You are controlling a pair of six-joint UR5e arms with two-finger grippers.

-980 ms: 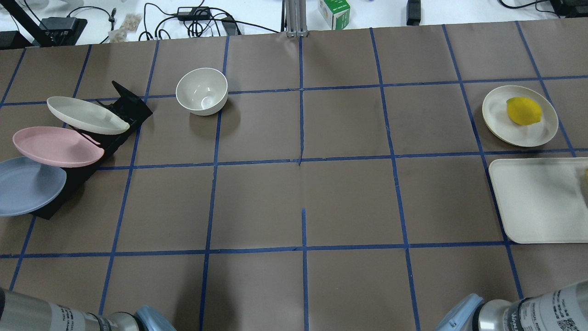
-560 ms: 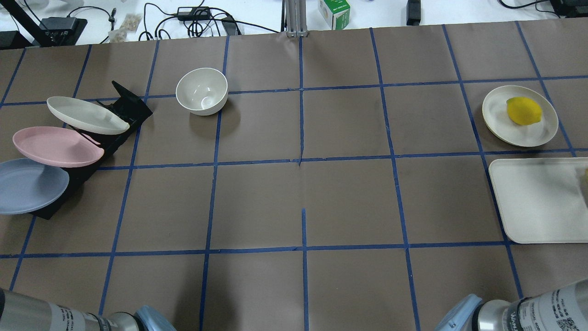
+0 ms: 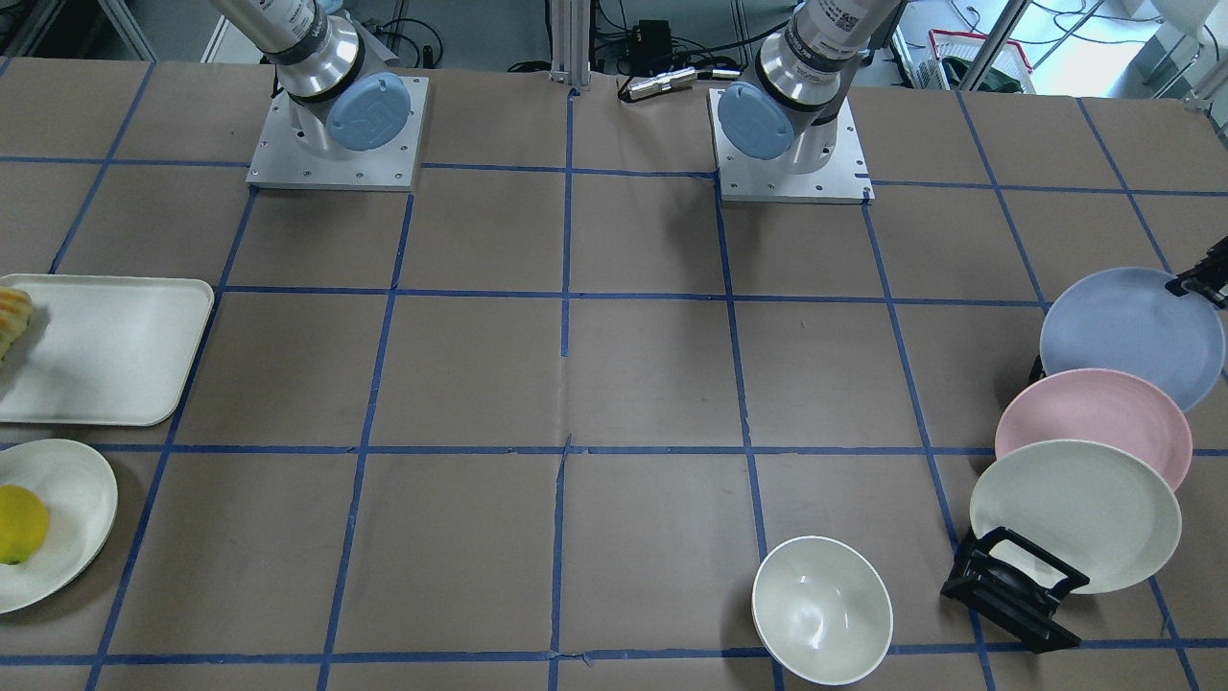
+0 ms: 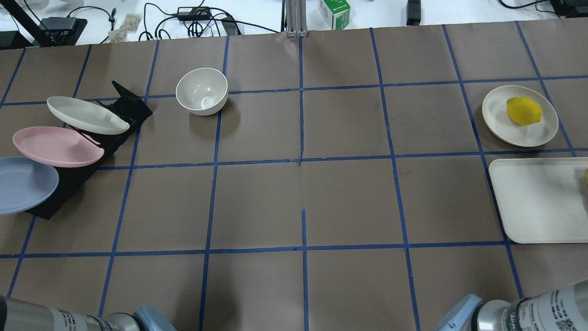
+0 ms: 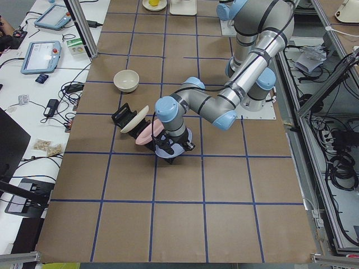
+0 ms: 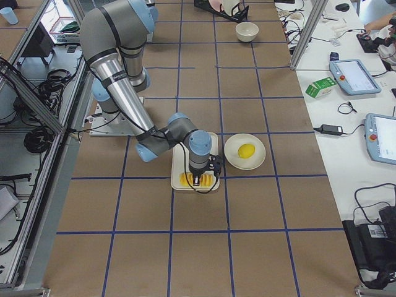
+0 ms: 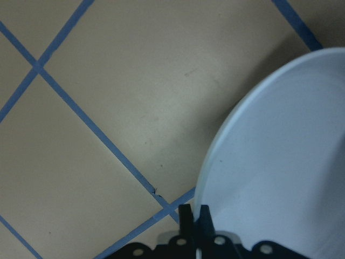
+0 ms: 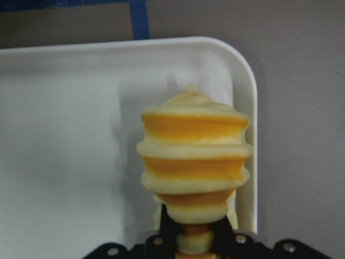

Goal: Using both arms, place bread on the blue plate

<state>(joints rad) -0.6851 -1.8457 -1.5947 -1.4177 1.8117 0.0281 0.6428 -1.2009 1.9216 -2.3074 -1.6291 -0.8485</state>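
Observation:
The blue plate (image 4: 23, 184) leans at the near end of a black rack (image 4: 124, 108) at the table's left. It also shows in the front view (image 3: 1132, 336). My left gripper (image 7: 193, 215) is shut on the plate's rim (image 7: 280, 162) and shows as a black piece at the plate's edge (image 3: 1196, 280). The bread (image 8: 194, 156), a ridged orange and pale yellow loaf, is over the corner of the white tray (image 8: 64, 135) at the table's right. My right gripper (image 8: 194, 237) is closing on the bread's end. Only the bread's tip shows in the front view (image 3: 13, 312).
A pink plate (image 4: 57, 146) and a cream plate (image 4: 87, 115) stand in the same rack behind the blue one. A white bowl (image 4: 202, 91) sits at the far left-centre. A lemon (image 4: 523, 110) lies on a small cream plate (image 4: 498, 122) beyond the tray (image 4: 537, 202).
The blue plate first edged slightly right, then moved left toward the table's edge with my left gripper on its rim. Nothing else has visibly moved.

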